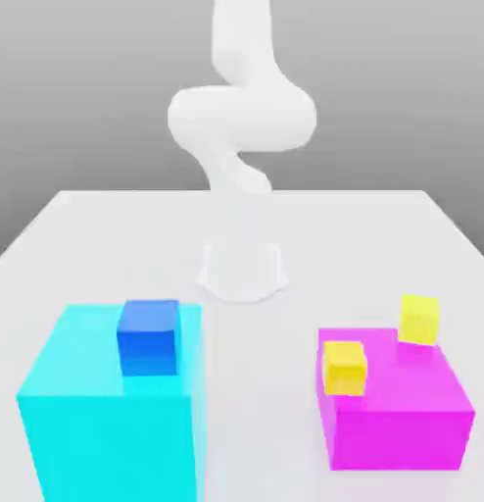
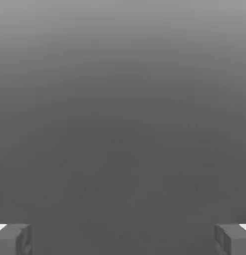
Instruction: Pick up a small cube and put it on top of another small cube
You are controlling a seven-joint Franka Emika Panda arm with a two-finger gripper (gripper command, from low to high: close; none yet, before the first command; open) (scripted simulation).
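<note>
Fingers stand wide apart in my hand view, with nothing gripped between them, so the gripper is free to take a cube. Behind that gap I see a plain grey backdrop, which gives me no line to a target. In the exterior view, the white arm rises from its base on the pale table and runs out past the top edge, so I judge the hand is up high, with a descent to come.

The relation that matters is which way the small cube to be lifted lies from the fingers, and I cannot tell it, nor where that cube is. I can place its neighbours: a blue cube sits on the big cyan block toward the exterior view's left. A yellow cube rests on the magenta block toward the exterior view's right, near that block's left edge. A second yellow cube is by its far right corner, on it or just behind, I can't say which.

A cube has no long axis, so I'd match the fingers to a pair of flat sides. First I'd bring the hand round until my pick lies squarely between the fingers, then lower it.
</note>
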